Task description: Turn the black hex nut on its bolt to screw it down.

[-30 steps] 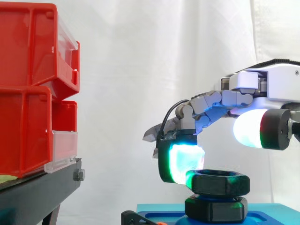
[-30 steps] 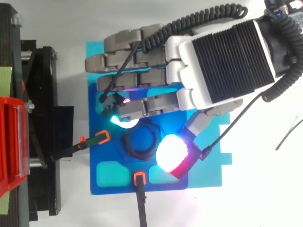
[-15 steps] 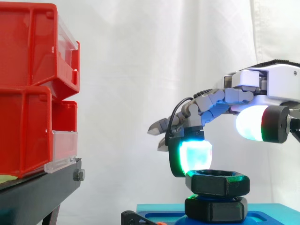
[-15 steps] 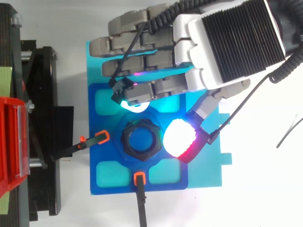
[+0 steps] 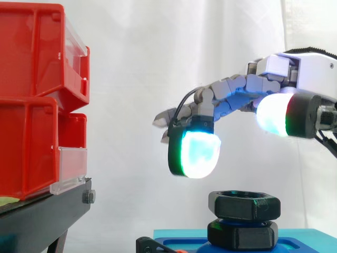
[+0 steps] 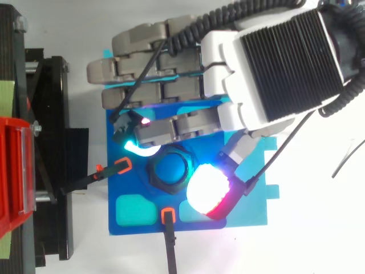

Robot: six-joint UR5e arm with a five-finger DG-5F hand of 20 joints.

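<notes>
Lifted robot hand (image 5: 308,66) hovers above hex nut (image 5: 244,204).

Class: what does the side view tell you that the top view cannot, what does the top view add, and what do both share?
Side view: height. The hand hovers with clear air between its glowing pads and the black hex nut. Top view: layout. The pads flank the nut, and two orange-tipped black clamps point at it across the blue plastic plate. Both: the open hand, nut, plate and red plastic bins.
</notes>
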